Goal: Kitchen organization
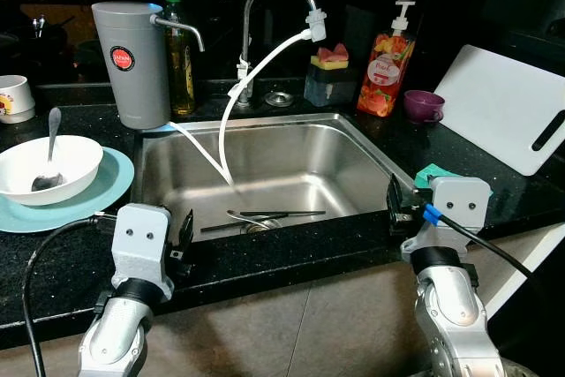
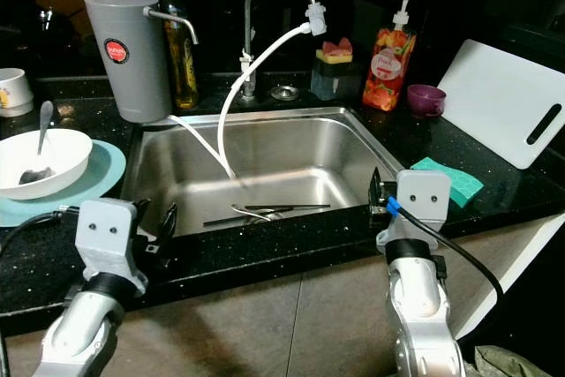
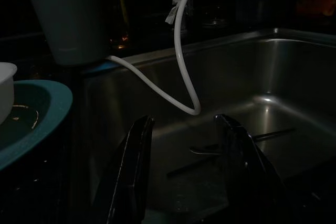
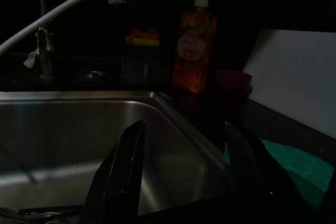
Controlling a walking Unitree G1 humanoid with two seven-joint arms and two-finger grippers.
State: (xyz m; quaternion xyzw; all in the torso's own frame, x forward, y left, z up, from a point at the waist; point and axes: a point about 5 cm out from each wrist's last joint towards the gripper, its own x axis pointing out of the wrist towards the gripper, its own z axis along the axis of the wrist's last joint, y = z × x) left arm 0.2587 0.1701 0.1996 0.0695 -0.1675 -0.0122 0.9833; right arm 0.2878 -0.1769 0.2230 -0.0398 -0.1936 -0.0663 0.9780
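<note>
So the black speckled bench [image 1: 291, 253] wraps around a steel sink [image 1: 265, 165], and everything else sits relative to that sink. Behind its right corner a white cutting board [image 1: 503, 112] leans up, its far end cut off by the frame edge. At the sink's back left corner stands a grey water filter jug [image 1: 132, 64] with a round red label, the writing too small to read. A white hose [image 1: 231, 112] loops from the chrome faucet [image 1: 274, 6] behind the sink down into the basin and back up to the jug.

Left of the sink there's a teal plate [image 1: 110, 187] with a white bowl [image 1: 48, 165] on it and a spoon [image 1: 48, 152] standing in the bowl. A white mug [image 1: 13, 99] behind that is half cut off. Behind the sink on the right: an orange soap pump bottle [image 1: 388, 64] (label unreadable), a sponge holder [image 1: 329, 77], and a purple cup [image 1: 424, 105]. A teal sponge [image 2: 450, 181] lies right of the sink, partly hidden by the right arm.

Down in the sink near the drain lie a couple of utensils [image 1: 265, 215], hard to make out exactly.

Left gripper [image 3: 184, 145] hovers at the sink's front left edge, jaws spread apart, holding nothing. Right gripper [image 4: 184, 156] is at the front right corner, also spread and empty. Wrist views are really dark.
</note>
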